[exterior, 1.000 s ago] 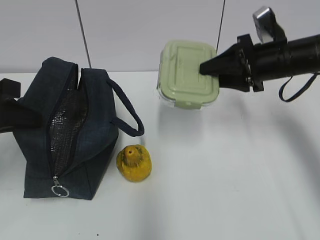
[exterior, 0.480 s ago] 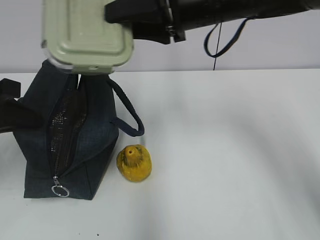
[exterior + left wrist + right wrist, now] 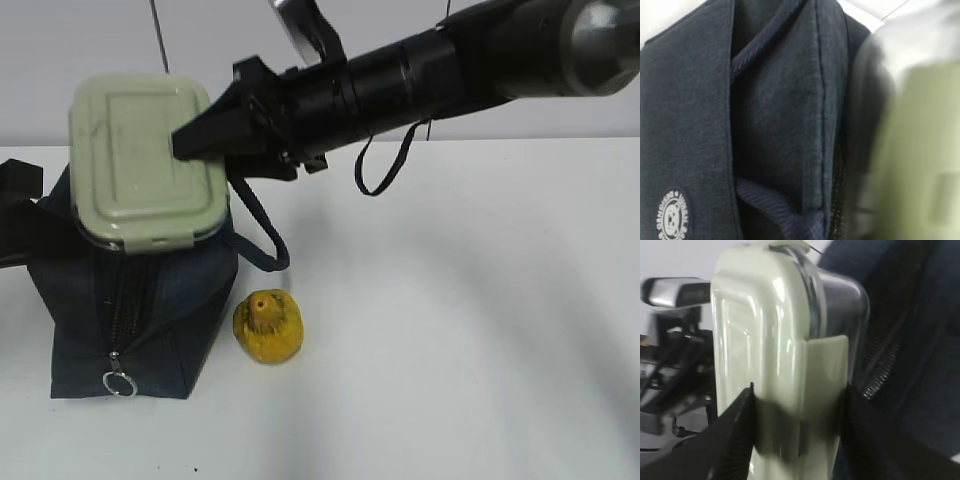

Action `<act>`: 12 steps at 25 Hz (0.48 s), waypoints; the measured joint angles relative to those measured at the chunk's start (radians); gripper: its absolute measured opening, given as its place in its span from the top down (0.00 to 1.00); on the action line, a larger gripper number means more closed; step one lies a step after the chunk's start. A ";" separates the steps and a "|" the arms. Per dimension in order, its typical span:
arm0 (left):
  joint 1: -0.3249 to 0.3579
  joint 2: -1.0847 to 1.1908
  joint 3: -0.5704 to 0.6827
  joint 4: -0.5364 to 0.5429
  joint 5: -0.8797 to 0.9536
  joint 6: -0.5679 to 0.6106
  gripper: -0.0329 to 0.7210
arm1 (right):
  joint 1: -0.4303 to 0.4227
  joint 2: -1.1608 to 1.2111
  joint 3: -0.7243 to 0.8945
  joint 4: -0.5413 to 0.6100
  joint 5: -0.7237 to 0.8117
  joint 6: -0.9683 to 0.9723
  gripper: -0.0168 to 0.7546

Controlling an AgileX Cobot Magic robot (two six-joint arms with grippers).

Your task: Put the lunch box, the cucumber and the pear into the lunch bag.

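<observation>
The right gripper [image 3: 190, 140] has its jaws clamped on one edge of the lunch box [image 3: 140, 165], holding it right over the top of the lunch bag [image 3: 150, 310]. The pear [image 3: 268, 326] sits just beside the bag's front corner. Can't tell what the left gripper's jaws are doing at the bag's left edge.

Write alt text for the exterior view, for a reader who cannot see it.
The right gripper, reaching across from the right, holds the sage-green lunch box tilted over the open top of the navy lunch bag on a white table. A yellow pear stands just right of the bag. No cucumber is visible.
</observation>
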 joint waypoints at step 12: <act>0.000 0.000 0.000 -0.009 0.000 0.000 0.98 | 0.001 0.034 0.000 -0.198 -0.181 0.150 0.49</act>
